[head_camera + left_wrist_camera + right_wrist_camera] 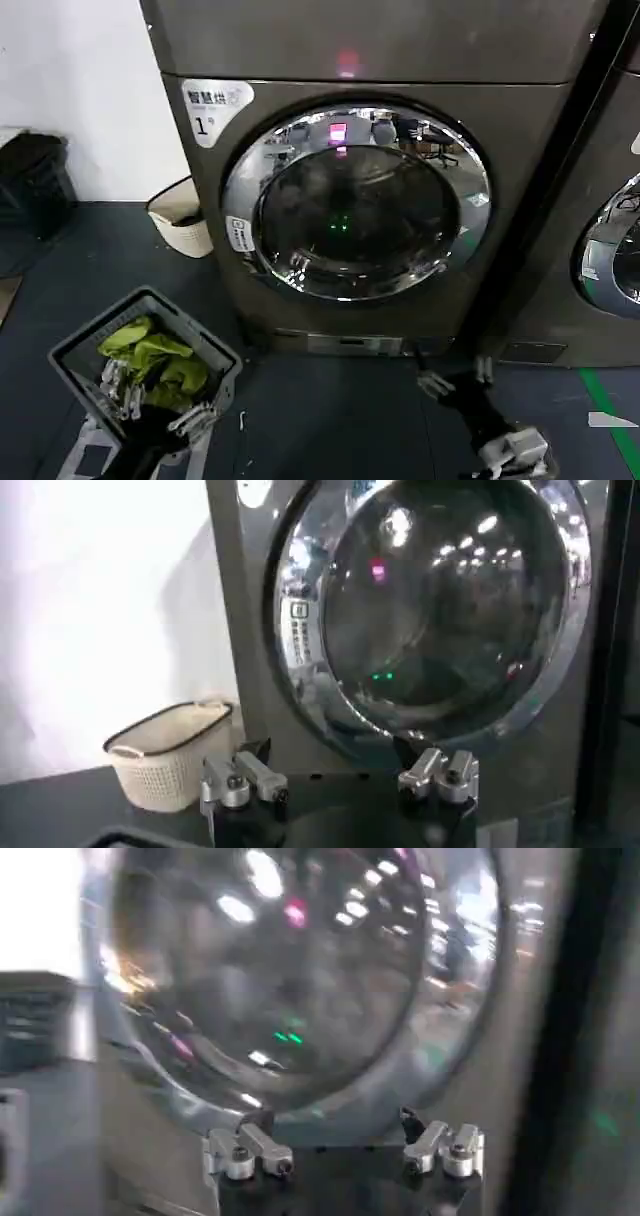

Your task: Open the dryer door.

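Dryer door (pixel 355 200) sits closed against the front of the machine marked "1" (pixel 203 125), chrome ring intact around dark glass, pink and green lights reflecting in it. My right gripper (pixel 452 380) is low over the dark floor (pixel 320 420), below the door's lower right rim and apart from it; from its wrist camera the fingers (pixel 245 1151) stand spread wide, nothing between them, the door (pixel 300 978) ahead and above. My left gripper (pixel 160 405) hangs lower and well to the left of the door, over a grey laundry basket (pixel 75 350) holding green cloth (pixel 160 360); from its wrist camera the fingers (pixel 240 778) are likewise released and empty, the door (pixel 440 610) beyond them. A cream woven basket (pixel 165 755) stands on the floor beside the machine's left side, against the white wall (pixel 70 90). The neighbouring machine's chrome door (pixel 612 250) lies past my right gripper, at the far right.
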`<state>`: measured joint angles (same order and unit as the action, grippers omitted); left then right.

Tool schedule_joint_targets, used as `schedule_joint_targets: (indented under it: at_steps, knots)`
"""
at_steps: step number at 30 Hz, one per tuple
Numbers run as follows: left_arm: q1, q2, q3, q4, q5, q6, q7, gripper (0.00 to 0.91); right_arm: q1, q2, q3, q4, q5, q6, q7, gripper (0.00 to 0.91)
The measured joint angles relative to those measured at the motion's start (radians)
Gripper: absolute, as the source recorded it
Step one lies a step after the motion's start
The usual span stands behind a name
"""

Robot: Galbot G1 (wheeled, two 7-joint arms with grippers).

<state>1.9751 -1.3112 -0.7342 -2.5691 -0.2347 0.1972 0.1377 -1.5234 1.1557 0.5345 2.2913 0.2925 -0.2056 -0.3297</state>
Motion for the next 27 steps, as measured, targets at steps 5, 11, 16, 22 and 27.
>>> schedule_joint_targets:
  at_steps: [5, 11, 16, 22, 27]
  knots:
    - [-0.016, -0.001, -0.004, 0.0, -0.004, -0.006, 0.001, 0.907, 0.16, -0.093, -0.101, -0.076, 0.052, -0.012, -0.019, 0.907]
    - [-0.009, -0.007, -0.009, 0.0, 0.002, -0.015, 0.002, 0.907, 0.342, -0.141, -0.217, -0.178, 0.119, -0.021, -0.044, 0.907]
    - [-0.002, -0.013, -0.011, 0.0, 0.009, -0.02, 0.005, 0.907, 0.479, -0.128, -0.301, -0.245, 0.145, -0.005, -0.067, 0.907]
    - [-0.006, -0.01, -0.023, 0.0, 0.01, -0.026, 0.007, 0.907, 0.617, -0.09, -0.391, -0.325, 0.138, 0.0, -0.083, 0.907]
    - [-0.008, -0.018, -0.02, 0.0, 0.013, -0.026, 0.007, 0.907, 0.711, -0.055, -0.466, -0.399, 0.129, 0.006, -0.086, 0.907]
